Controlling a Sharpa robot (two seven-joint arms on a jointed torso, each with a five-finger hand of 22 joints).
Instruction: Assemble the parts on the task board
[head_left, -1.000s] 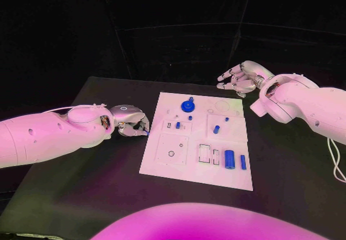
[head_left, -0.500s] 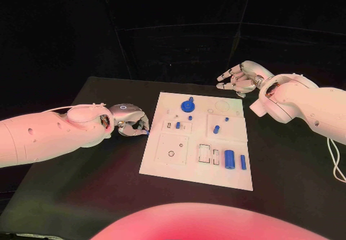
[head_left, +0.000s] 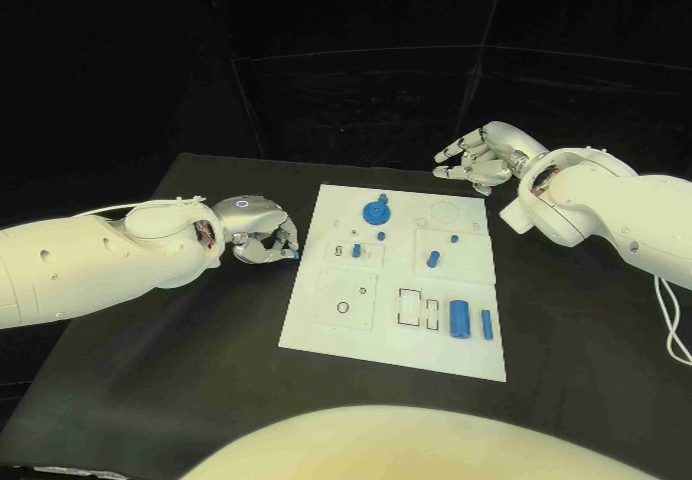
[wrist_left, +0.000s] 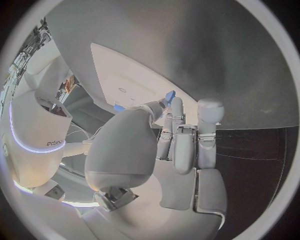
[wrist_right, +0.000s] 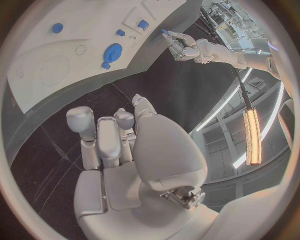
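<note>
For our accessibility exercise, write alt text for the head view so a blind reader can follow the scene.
A white task board with small blue parts lies mid-table; the left hand, beside its left edge, pinches a small blue piece. The right hand hovers past the board's far right corner, fingers spread, holding nothing.

White task board (head_left: 325, 325) with blue parts (head_left: 459, 317), left hand (head_left: 264, 240) beside it pinching a small blue part (head_left: 290, 253)
</note>
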